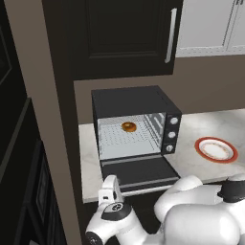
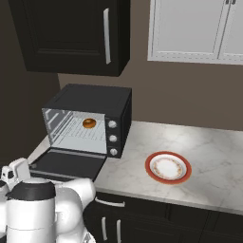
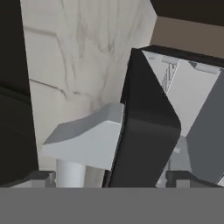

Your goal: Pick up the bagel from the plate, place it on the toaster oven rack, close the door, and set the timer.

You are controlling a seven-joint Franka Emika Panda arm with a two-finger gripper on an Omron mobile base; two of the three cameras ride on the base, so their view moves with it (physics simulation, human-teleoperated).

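The golden-brown bagel (image 1: 128,127) (image 2: 88,123) lies on the toaster oven rack (image 1: 119,139) (image 2: 78,135) inside the black oven. The door (image 1: 141,173) (image 2: 66,163) (image 3: 146,131) hangs open, folded down flat over the counter's front. My gripper (image 1: 110,183) (image 2: 18,168) (image 3: 111,178) sits at the door's front left corner and is open. In the hand view the door's edge and its silver bar handle (image 3: 85,135) stand between the two fingertips (image 3: 41,177). The white plate (image 1: 216,149) (image 2: 168,168) with the red-orange rim rests bare on the counter to the oven's right.
Three knobs (image 1: 171,134) (image 2: 112,138) run down the oven's right face. A dark upper cabinet (image 1: 124,33) hangs above the oven, and a tall dark wall (image 1: 28,143) closes off the left. The marble counter (image 2: 209,156) stretches right past the plate.
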